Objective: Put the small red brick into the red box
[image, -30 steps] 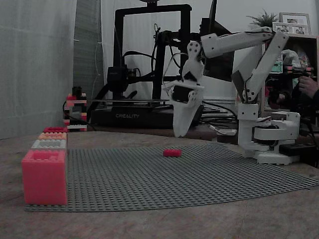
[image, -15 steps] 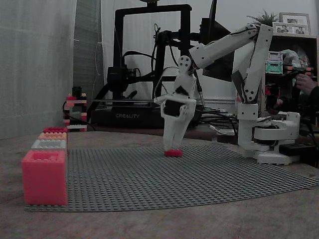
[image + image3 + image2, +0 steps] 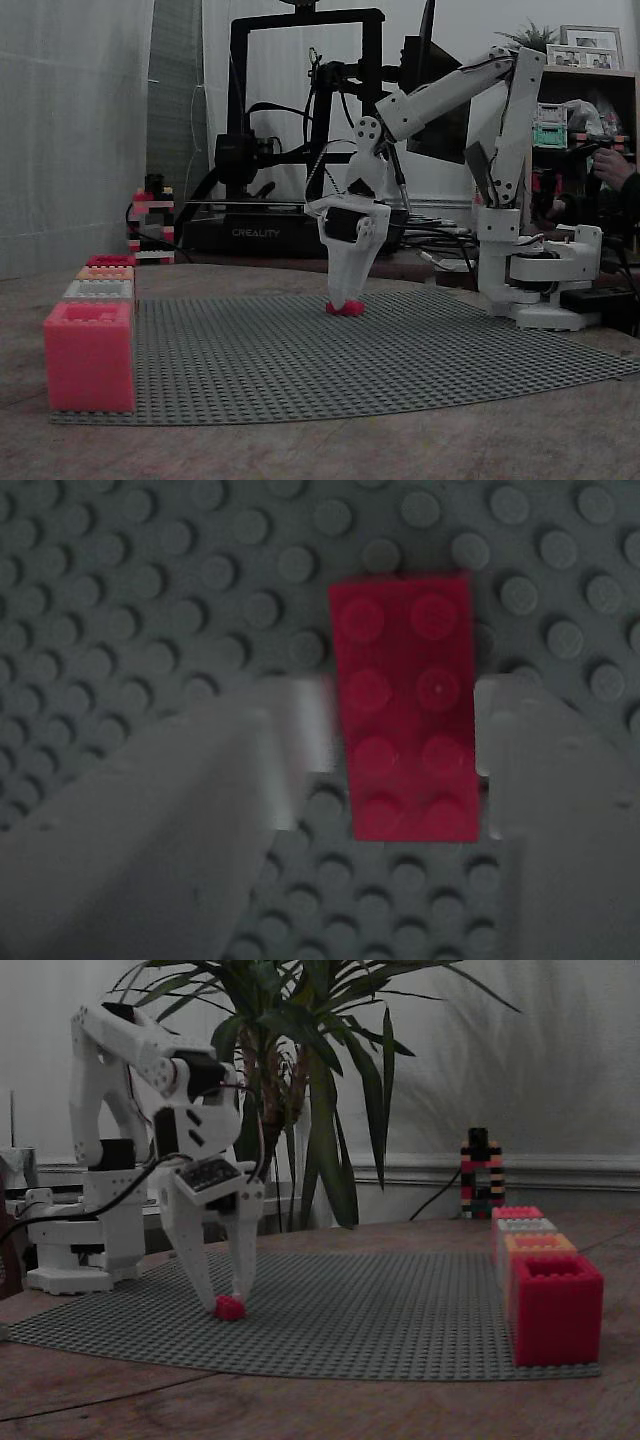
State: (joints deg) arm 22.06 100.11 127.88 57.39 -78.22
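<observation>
While brick point(image 3: 410, 705) lies flat on baseplate point(image 3: 400, 350), gripper point(image 3: 400, 725) straddles it, fingers spread, tips beside long sides; red box point(image 3: 555, 1305) well apart.

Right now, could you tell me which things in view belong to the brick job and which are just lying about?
Belong to the job:
- small red brick, on the grey baseplate
- gripper, fingers either side of the brick
- red box, far end of the box row

Just lying about:
- pink-red box
- orange box
- grey box
- 3D printer
- potted plant
</observation>
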